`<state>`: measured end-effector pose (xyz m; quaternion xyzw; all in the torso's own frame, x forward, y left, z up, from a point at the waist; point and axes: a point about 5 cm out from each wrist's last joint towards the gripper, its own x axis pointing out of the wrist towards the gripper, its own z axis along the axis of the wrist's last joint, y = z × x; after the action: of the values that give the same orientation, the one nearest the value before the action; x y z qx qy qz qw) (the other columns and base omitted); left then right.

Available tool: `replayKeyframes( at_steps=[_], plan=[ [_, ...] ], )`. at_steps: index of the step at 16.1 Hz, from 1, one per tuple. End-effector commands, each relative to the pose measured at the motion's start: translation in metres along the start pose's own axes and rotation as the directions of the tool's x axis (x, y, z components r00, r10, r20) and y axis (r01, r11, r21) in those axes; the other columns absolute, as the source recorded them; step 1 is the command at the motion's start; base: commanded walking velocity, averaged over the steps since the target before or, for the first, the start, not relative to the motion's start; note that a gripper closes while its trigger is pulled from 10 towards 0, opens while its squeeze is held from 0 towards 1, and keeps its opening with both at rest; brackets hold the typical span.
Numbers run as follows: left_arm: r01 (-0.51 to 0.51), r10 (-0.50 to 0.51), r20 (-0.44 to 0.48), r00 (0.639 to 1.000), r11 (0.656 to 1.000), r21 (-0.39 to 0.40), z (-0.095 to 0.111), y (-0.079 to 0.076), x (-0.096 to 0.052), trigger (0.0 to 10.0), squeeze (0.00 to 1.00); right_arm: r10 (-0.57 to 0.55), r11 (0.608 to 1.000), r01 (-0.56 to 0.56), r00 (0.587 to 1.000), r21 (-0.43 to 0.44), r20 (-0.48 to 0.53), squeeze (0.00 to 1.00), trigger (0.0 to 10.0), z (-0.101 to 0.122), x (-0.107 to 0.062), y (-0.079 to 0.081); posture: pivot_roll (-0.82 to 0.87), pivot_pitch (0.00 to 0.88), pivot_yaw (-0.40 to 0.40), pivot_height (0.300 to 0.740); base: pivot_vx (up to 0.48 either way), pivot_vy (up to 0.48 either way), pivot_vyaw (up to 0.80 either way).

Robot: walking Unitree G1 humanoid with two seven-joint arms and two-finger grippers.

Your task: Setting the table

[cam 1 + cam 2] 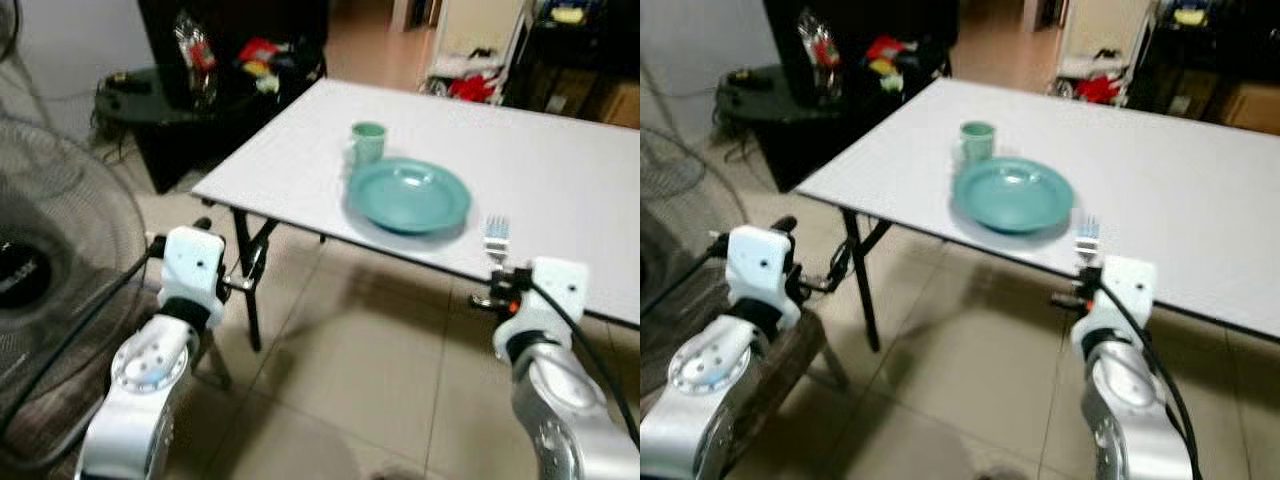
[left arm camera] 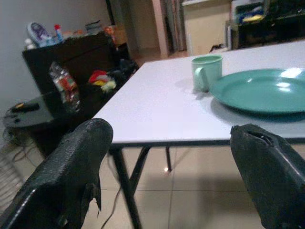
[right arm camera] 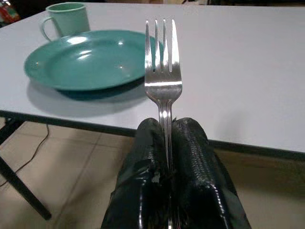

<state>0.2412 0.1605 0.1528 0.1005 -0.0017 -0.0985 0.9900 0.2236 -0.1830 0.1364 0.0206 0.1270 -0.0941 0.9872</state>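
The left claw hung spread and empty higher than the counter top, left of the plate, beside a fan and the counter edge it could have snagged on. The right claw pinched the fork low on its handle, tines just right of the plate at the counter's near edge. With so thin a grip the fork might have twisted or dropped to the floor, or its tines might have struck the plate, behind which stood the cup.
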Motion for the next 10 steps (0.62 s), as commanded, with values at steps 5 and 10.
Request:
replayKeyframes(
  at_steps=[5,10],
  plan=[
    [-0.054,0.054,0.002,0.999,0.998,-0.036,0.001,0.005,-0.008,10.0,0.0,0.05,0.999,-0.05,0.999,-0.012,0.015,0.0,10.0,0.008,0.011,0.009,0.03,0.0,0.006,0.74,0.0,-0.192,-0.76],
    [-0.092,0.092,0.004,0.996,0.994,-0.05,0.002,0.011,-0.013,10.0,0.0,0.203,0.977,-0.198,0.977,-0.078,0.06,0.0,10.0,0.019,0.029,0.031,0.07,0.0,-0.026,0.74,0.18,0.0,-0.25]
  ],
)
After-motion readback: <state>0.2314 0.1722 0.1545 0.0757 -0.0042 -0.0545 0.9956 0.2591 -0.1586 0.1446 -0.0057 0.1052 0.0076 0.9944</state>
